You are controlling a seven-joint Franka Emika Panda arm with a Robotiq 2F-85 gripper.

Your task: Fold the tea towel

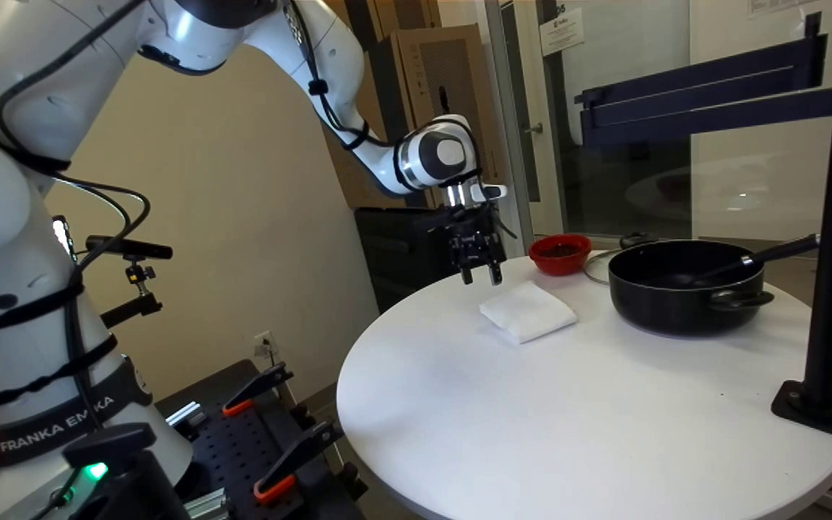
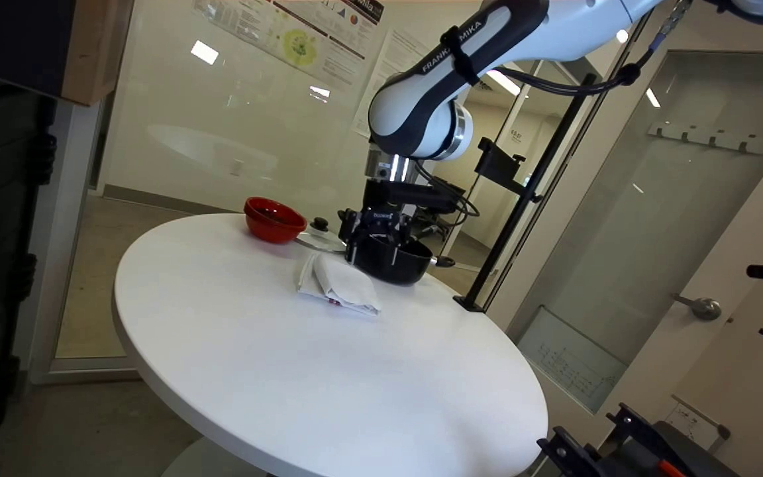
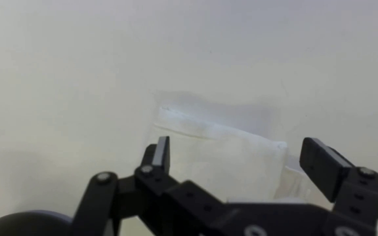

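Wrist view, spread hand (image 3: 236, 151), folded towel (image 3: 221, 170)

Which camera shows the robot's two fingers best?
The wrist view: both fingers of the tool look big and spread apart. Both exterior views show the fingers too, pointing down but much smaller; in an exterior view, one finger is hard to pick out against the black pot.

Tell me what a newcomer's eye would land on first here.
Probably the large white arm, stretched over the round table with its open pincer hanging near the folded tea towel. Then the bright red bowl near the table's edge and the black pan, a utensil's handle slanting out of it.
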